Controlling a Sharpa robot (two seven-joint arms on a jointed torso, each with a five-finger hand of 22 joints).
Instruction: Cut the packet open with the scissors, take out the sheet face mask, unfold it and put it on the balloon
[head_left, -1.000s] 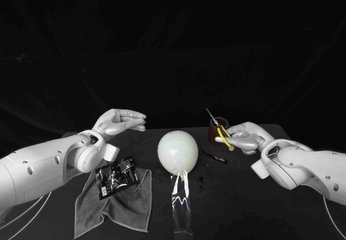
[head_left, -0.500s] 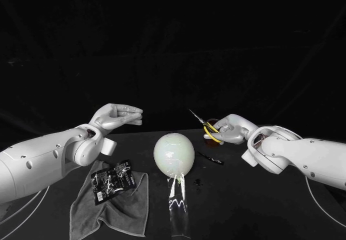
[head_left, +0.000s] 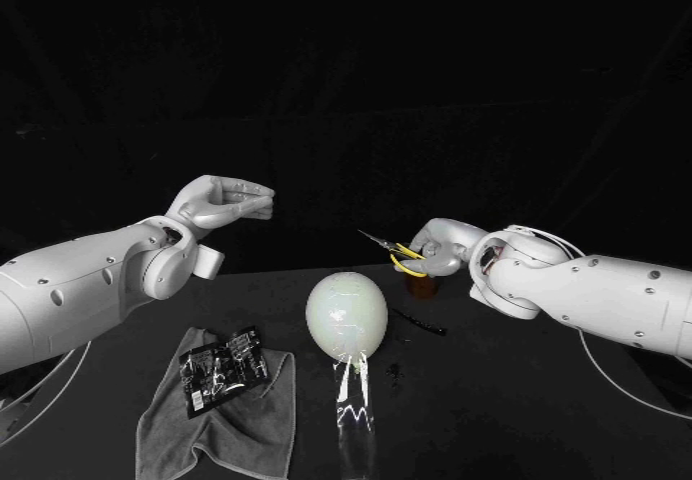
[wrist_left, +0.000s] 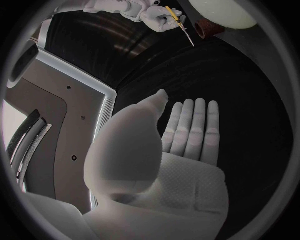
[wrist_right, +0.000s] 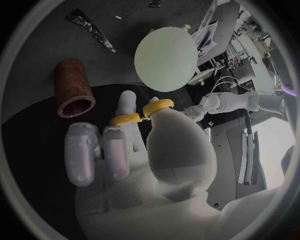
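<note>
Partly, the right hand (head_left: 440, 246) hides the handles of the scissors (wrist_right: 159, 105).

The silver left hand (head_left: 219, 203) is raised above the black table (head_left: 505, 400), fingers curled in, holding nothing. The silver right hand (head_left: 440, 248) grips the yellow-handled metal scissors (head_left: 401, 257), blades pointing toward the left hand. The 2 hands are well apart. Between them, lower, is the pale oval balloon (head_left: 346, 313). A shiny black packet (head_left: 224, 368) lies on a grey cloth (head_left: 216, 430). A brown cup (head_left: 423, 286) stands just below the right hand.
</note>
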